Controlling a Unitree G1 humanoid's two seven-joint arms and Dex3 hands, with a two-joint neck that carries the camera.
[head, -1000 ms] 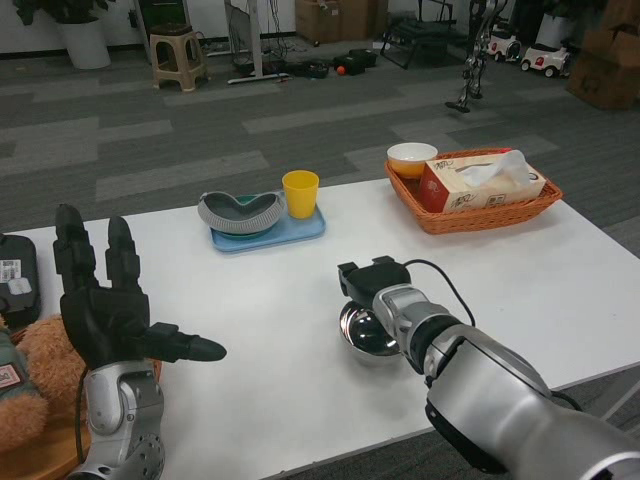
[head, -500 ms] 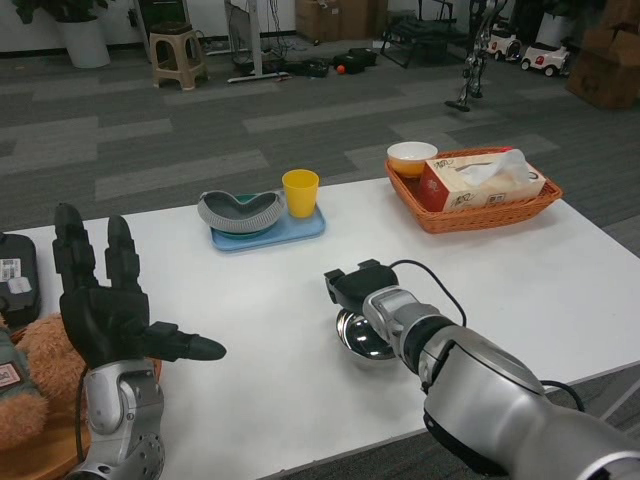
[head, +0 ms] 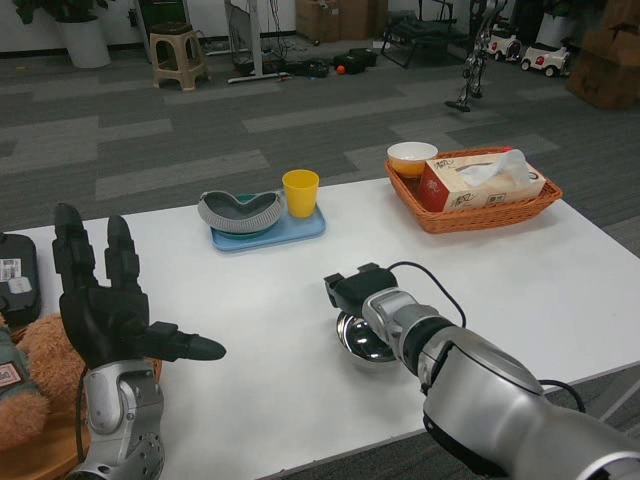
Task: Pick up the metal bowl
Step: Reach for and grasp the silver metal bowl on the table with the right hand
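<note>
The metal bowl (head: 362, 339) sits on the white table (head: 270, 330), right of centre near the front. My right hand (head: 355, 287) lies over the bowl's far rim and grips it. Its fingers reach down to the rim and are mostly hidden by the wrist. The silver right forearm (head: 440, 350) crosses over the near right side of the bowl. My left hand (head: 105, 305) is raised at the front left, palm upright and fingers spread, holding nothing.
A blue tray (head: 290, 232) at the back centre carries a grey dish (head: 240, 211) and a yellow cup (head: 300, 193). A wicker basket (head: 480, 215) at the back right holds a tissue box (head: 470, 187) and a small bowl (head: 411, 158). A teddy bear (head: 35, 385) lies at the front left.
My right hand has moved left and slightly nearer, and the metal bowl has shifted left with it. Over the last half second nothing moved. The left hand has stayed still.
</note>
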